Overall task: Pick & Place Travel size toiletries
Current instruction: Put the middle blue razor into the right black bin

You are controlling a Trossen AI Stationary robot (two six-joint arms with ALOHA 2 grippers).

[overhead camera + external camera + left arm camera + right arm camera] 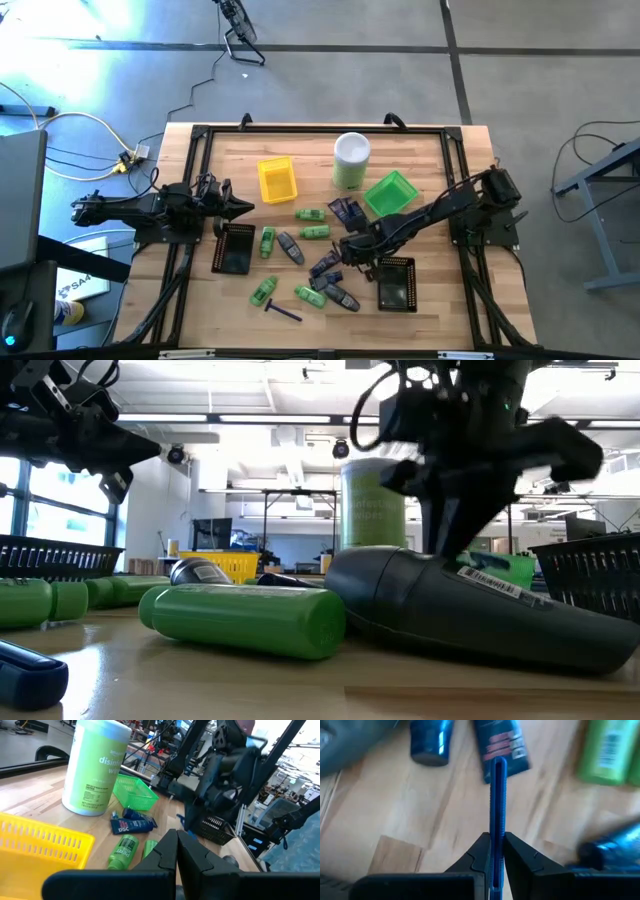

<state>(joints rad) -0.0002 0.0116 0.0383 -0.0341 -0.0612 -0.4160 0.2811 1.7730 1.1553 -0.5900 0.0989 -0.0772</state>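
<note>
The right gripper point(492, 851) is clamped on a thin blue-purple razor point(498, 805), the handle pinched edge-on between the two fingers and running out ahead of them; in the high view this gripper point(352, 250) sits over the middle of the counter point(430, 320), among the scattered toiletries and just beside the black mesh tray point(396, 284); below the razor lie a dark navy packet point(500, 742) and a navy tube point(431, 740), with a green bottle point(610, 750) off to one side.

The hold looks narrow — the razor is thin and caught only by its edges, so it could twist or slip out if the arm swings fast or the handle clips a neighbouring piece; whether it is lifted clear of the counter I cannot tell.

The right arm reaches in from the right edge, stretched low and diagonal toward the centre; the left gripper point(176, 862) is closed on nothing, the left arm waiting at the left edge — pointing inward beside the other black tray point(234, 249), with the yellow tray point(277, 179), green tray point(390, 192) and tall canister point(351, 160) beyond.
</note>
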